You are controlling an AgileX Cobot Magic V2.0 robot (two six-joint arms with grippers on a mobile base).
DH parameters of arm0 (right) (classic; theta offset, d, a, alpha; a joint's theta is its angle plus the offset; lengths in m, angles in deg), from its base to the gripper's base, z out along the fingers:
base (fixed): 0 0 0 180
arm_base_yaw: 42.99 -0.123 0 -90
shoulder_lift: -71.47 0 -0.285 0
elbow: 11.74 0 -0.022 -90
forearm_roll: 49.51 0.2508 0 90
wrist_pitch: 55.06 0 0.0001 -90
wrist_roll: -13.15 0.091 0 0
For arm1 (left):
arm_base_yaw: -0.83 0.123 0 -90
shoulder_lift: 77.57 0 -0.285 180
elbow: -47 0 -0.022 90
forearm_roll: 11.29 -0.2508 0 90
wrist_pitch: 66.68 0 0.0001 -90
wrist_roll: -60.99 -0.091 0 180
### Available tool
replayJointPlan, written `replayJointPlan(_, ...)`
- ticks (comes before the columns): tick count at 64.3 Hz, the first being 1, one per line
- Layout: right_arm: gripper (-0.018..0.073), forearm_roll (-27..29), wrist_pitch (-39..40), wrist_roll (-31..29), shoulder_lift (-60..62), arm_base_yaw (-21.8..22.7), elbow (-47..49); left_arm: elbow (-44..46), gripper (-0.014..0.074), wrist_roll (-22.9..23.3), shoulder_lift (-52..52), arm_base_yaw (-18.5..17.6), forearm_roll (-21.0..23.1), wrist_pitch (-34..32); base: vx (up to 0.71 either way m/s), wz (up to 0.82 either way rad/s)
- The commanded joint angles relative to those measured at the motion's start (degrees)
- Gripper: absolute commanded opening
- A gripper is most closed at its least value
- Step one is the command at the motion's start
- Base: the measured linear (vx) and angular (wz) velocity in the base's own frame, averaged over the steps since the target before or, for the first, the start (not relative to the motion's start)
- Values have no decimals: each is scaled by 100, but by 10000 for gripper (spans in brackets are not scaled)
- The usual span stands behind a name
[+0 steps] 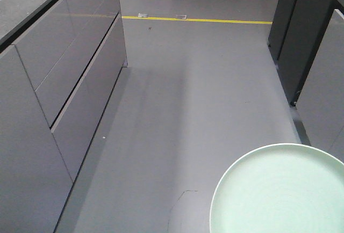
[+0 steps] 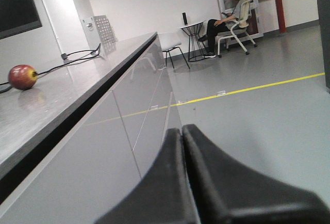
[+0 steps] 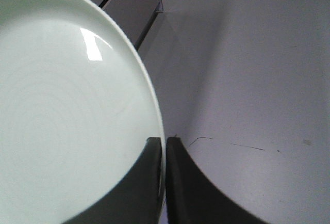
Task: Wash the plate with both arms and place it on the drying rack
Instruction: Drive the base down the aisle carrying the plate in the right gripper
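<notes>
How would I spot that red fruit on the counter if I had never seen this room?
Look at the long grey countertop above the grey cabinets in the left wrist view. Toward its near end lies the apple, beside a thin black cable. It is the only round, red thing there; the perforated panel farther along is flat and silvery.

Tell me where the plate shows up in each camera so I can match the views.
Front view: plate in the bottom-right corner, cut off by the frame.
Left wrist: not in it; only the shut left gripper.
Right wrist: fills the left side, rim pinched by the right gripper.
Shared landmark: the grey cabinet fronts, seen in all three views.
</notes>
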Motion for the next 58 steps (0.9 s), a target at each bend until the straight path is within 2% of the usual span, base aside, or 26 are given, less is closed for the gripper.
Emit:
replayJointPlan(1, -1, 97, 386, -13, -79, 21, 138, 148, -6, 51, -84, -2, 12, -400, 30, -10)
replayJointPlan(58, -1, 97, 386, -13, -79, 21, 138, 148, -6, 51, -84, -2, 12, -400, 27, -8)
